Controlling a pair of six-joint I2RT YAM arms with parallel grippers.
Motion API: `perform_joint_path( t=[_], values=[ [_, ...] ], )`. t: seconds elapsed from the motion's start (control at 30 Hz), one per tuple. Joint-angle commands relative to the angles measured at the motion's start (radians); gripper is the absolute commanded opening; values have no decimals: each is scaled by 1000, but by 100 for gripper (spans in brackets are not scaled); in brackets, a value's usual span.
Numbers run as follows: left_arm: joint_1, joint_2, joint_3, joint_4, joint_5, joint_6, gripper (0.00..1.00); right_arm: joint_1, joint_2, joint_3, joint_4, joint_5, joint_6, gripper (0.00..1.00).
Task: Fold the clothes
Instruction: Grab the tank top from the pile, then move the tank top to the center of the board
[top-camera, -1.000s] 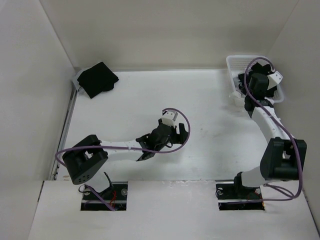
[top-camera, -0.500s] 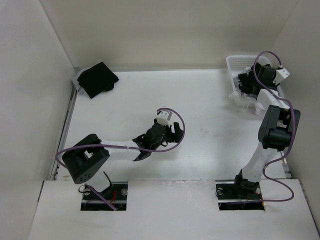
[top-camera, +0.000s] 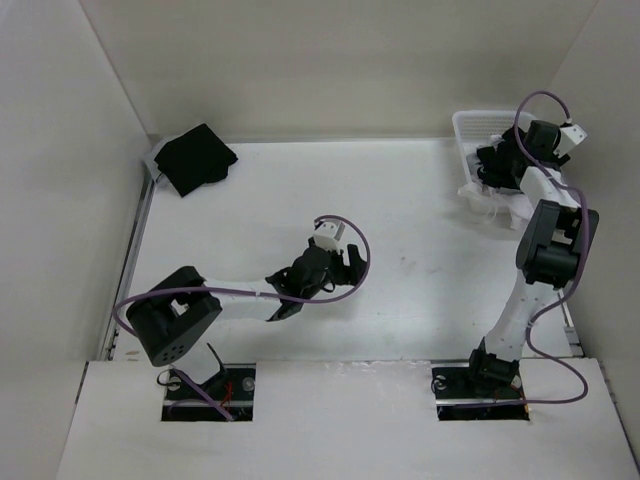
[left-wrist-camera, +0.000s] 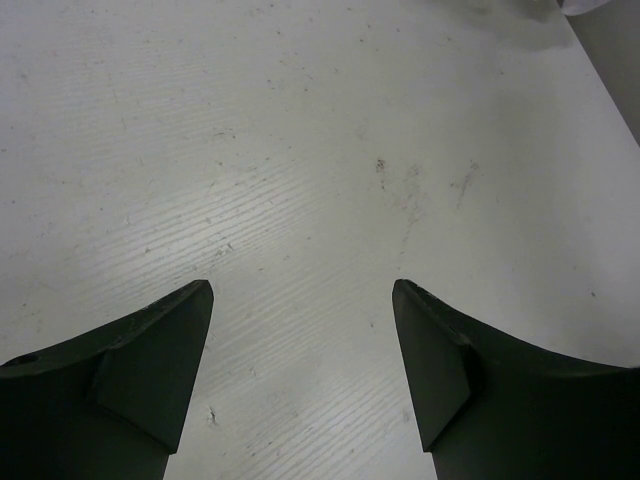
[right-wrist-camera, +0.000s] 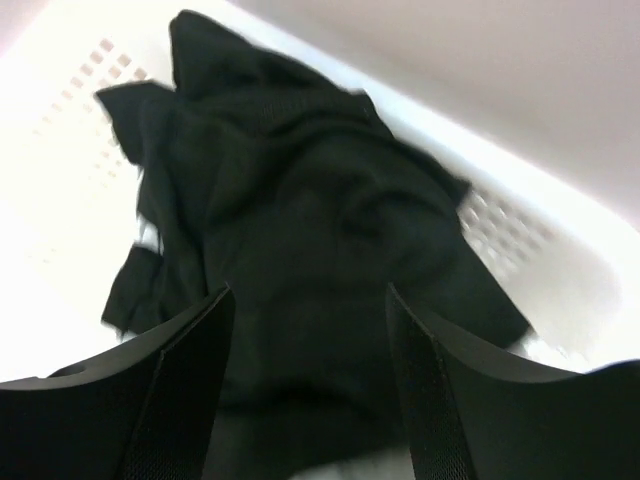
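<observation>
Black garment (right-wrist-camera: 300, 210) crumpled in white basket (right-wrist-camera: 500, 220), just ahead of right tool (right-wrist-camera: 307, 290), jaws apart; left tool (left-wrist-camera: 300, 285) spread over table (left-wrist-camera: 300, 120).

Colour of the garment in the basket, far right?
Plain black garment, no pattern; best seen in the right wrist view, lying in the white basket.
</observation>
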Motion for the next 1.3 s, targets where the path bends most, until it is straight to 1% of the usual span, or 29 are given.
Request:
perform_joint_path(
  t=[0.0, 0.1, 0.17, 0.23, 0.27, 0.3, 0.33, 0.37, 0.4, 0.43, 0.47, 0.53, 0.57, 0.67, 0.7, 0.73, 0.83, 0.9, 0.93, 0.97, 1.0, 1.1, 1.17, 1.2, 1.23, 1.27],
  values=[
    [17, 16, 11, 65, 12, -5, 72, -5, 105, 146, -40, -23, 14, 65],
    [31, 23, 11, 65, 23, -6, 72, -5, 177, 229, -80, -20, 42, 64],
    [42, 27, 11, 65, 25, -11, 72, -5, 214, 278, -102, -28, 66, 60],
    [48, 27, 11, 66, 25, -11, 72, -5, 229, 299, -108, -35, 91, 40],
    [50, 29, 11, 66, 25, -12, 72, -5, 220, 290, -88, -43, 106, 19],
    [53, 30, 11, 66, 25, -12, 72, -5, 209, 278, -70, -43, 111, 12],
    [54, 32, 11, 66, 25, -12, 72, -5, 170, 229, -3, -43, 112, 3],
    [57, 36, 12, 71, 25, -12, 72, -4, 116, 162, 87, -45, 105, 0],
    [57, 38, 12, 71, 25, -12, 72, 1, 84, 122, 137, -46, 96, 0],
    [57, 41, 14, 72, 28, -12, 71, 15, 6, 39, 238, -46, 85, 0],
    [59, 42, 17, 72, 29, -12, 71, 22, -37, 1, 284, -46, 82, 0],
    [65, 41, 15, 80, 31, -14, 71, 59, -206, -116, 401, -46, 71, 0],
    [73, 35, 9, 94, 31, -18, 71, 90, -301, -163, 444, -46, 62, 0],
    [83, 16, -8, 123, 22, -31, 71, 169, -485, -237, 504, -83, 53, 0],
    [86, 10, -12, 128, 22, -34, 71, 185, -516, -247, 510, -95, 53, 0],
    [97, 0, -21, 137, 19, -40, 71, 231, -582, -263, 518, -127, 50, 0],
    [129, -34, -37, 132, 12, -57, 71, 337, -706, -274, 512, -180, 25, 1],
    [194, -114, -69, 111, 3, -106, 71, 461, -823, -256, 489, -239, -4, 1],
    [208, -134, -75, 103, 2, -118, 71, 490, -847, -248, 478, -253, -9, 1],
    [235, -173, -87, 83, -6, -138, 71, 559, -899, -232, 457, -278, -21, 2],
    [257, -209, -94, 65, -14, -150, 71, 578, -912, -228, 452, -281, -24, 2],
    [339, -345, -120, 2, -47, -184, 71, 720, -1018, -247, 415, -282, -58, 4],
    [388, -426, -141, -35, -69, -212, 71, 801, -1084, -318, 397, -275, -37, 6],
    [442, -510, -165, -77, -93, -244, 71, 867, -1136, -428, 407, -281, 20, 7],
    [448, -522, -170, -85, -96, -248, 71, 903, -1156, -516, 423, -289, 78, 7],
    [480, -578, -192, -119, -116, -264, 71, 926, -1162, -617, 444, -299, 136, 9]
  ],
)
